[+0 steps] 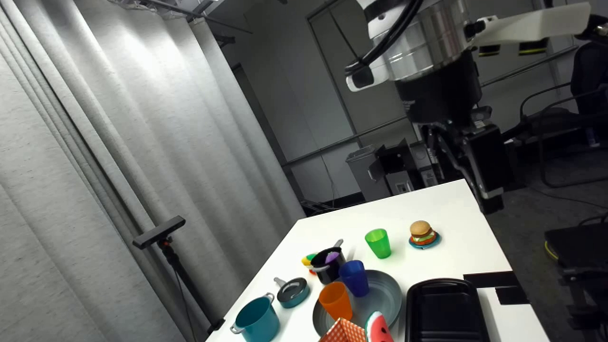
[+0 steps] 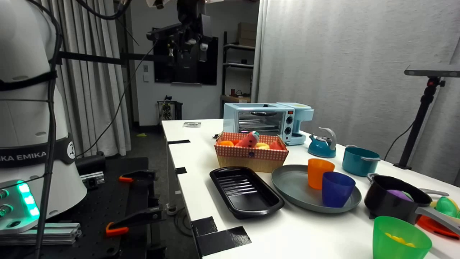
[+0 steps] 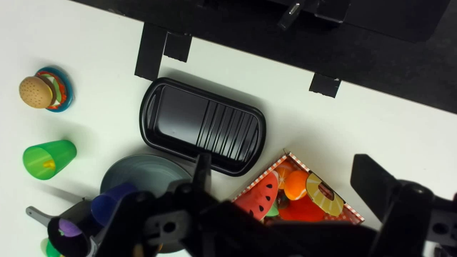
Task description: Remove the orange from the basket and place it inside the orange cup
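The basket [image 2: 248, 164] is a red-checked box of toy fruit, partly cut off in an exterior view [image 1: 346, 331]. In the wrist view the basket [image 3: 265, 174] holds the orange [image 3: 295, 185], between a watermelon slice [image 3: 262, 194] and a pineapple ring [image 3: 325, 196]. The orange cup [image 2: 319, 173] stands upright on a grey plate [image 2: 291, 190]; it also shows in an exterior view [image 1: 336, 300]. The gripper hides most of the cup in the wrist view. My gripper [image 3: 284, 167] is open and empty, high above the table in both exterior views [image 1: 491, 202] [image 2: 187, 48].
A blue cup [image 2: 336, 189] stands against the orange cup. A black tray [image 2: 248, 192] lies beside the basket and plate. A toaster oven [image 2: 260, 120] stands behind the basket. A green cup [image 1: 378, 243], burger [image 1: 422, 232], black pot [image 1: 327, 273] and teal pot [image 1: 259, 318] are around.
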